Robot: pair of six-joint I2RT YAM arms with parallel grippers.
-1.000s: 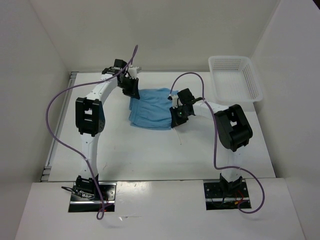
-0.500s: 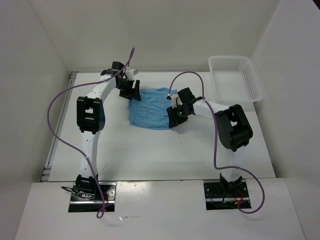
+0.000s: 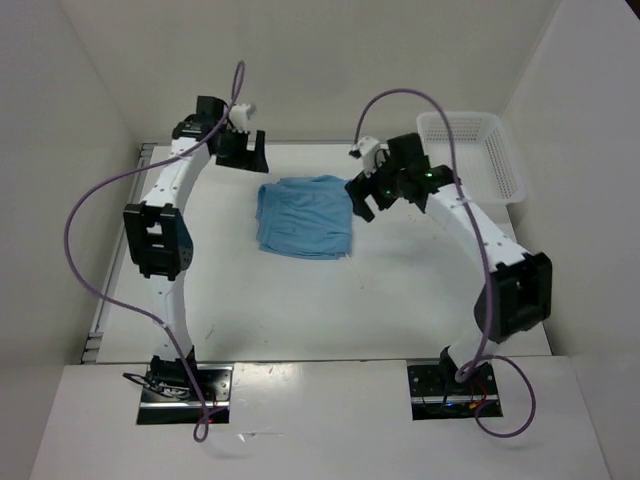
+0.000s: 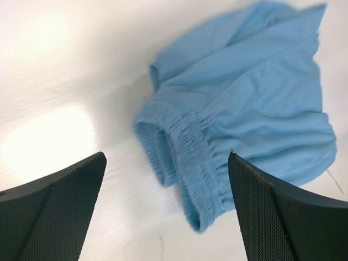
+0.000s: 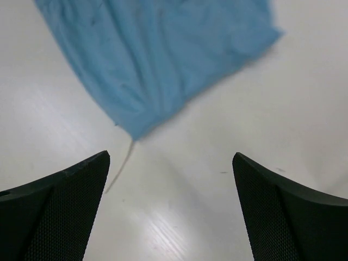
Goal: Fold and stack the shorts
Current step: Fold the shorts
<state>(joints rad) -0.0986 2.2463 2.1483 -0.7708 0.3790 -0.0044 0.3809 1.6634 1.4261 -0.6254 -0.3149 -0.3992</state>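
the shorts [image 3: 305,217] lie folded flat on the surface [image 3: 300,310], midway between its left and right edges and nearer the far edge. their gathered waistband faces the left end effector [image 3: 243,150]. a thin white drawstring [image 5: 120,168] trails from one corner. both the left and the right end effector [image 3: 362,195] are spread wide, gripping nothing. a white mesh basket [image 3: 470,155] sits at the far right corner.
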